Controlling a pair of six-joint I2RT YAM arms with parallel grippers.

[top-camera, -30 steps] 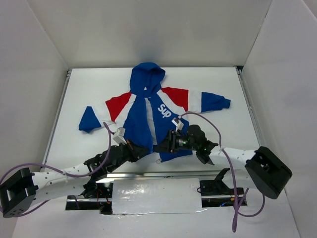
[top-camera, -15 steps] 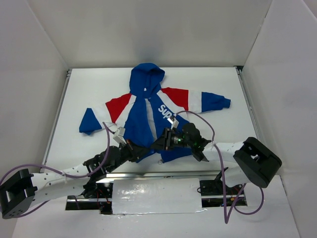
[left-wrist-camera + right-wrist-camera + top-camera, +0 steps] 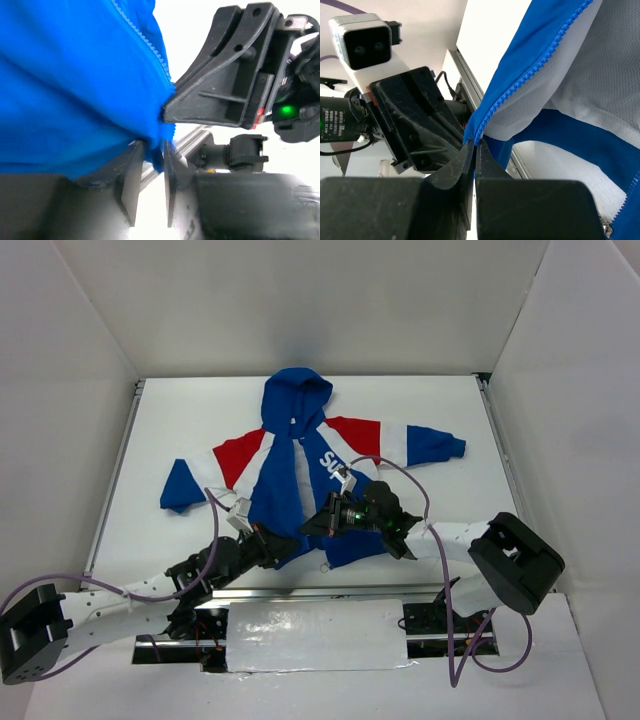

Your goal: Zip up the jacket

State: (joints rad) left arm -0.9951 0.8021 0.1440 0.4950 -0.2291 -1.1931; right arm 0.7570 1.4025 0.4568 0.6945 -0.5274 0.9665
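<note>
At the same zipper edge of the jacket at lower centre, left end effector, opening, and right end effector, clamping, seemed mid-alignment; next, mating the bottom ends precisely.

Small royal-blue hooded fabric jacket: red shoulders, white stripes, white "Sup" on chest. Lies front-up mid white bench, hood toward far edge, sleeves spread sideways. Front zipper unzipped at hem, white mesh lining exposed.
</note>
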